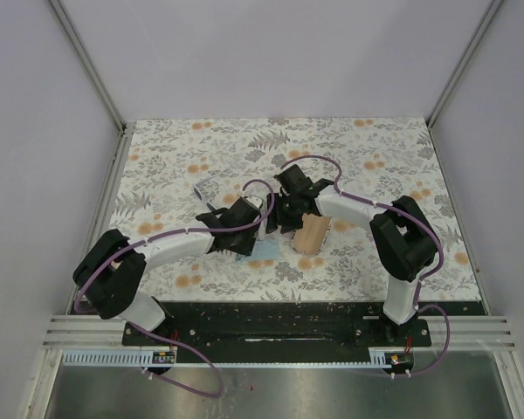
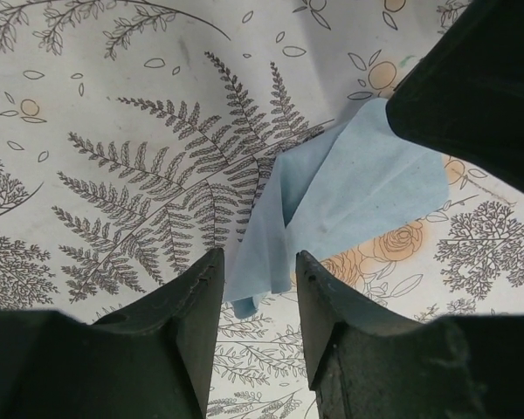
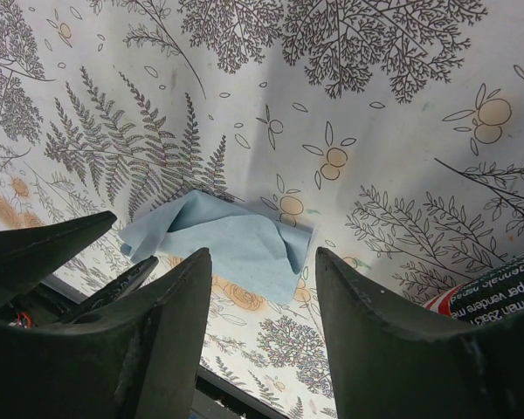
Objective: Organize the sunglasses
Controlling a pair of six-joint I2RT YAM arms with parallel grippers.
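Observation:
The sunglasses (image 1: pixel 205 188) lie on the floral table, left of and behind both grippers, small in the top view with a pale frame. The open case (image 1: pixel 313 234) lies tan side up beside the right gripper; its striped edge (image 3: pixel 493 292) shows in the right wrist view. The light blue cloth (image 2: pixel 349 196) lies crumpled on the table. My left gripper (image 2: pixel 258 255) is open, with the cloth's near corner between its fingertips. My right gripper (image 3: pixel 262 255) is open and empty, just above the cloth (image 3: pixel 227 240).
The two grippers (image 1: pixel 244 243) (image 1: pixel 278 229) are close together near the table's middle. The right gripper's dark body (image 2: pixel 480 78) fills the left wrist view's upper right. The left gripper's fingers (image 3: pixel 44 249) show left in the right wrist view. White walls surround the table.

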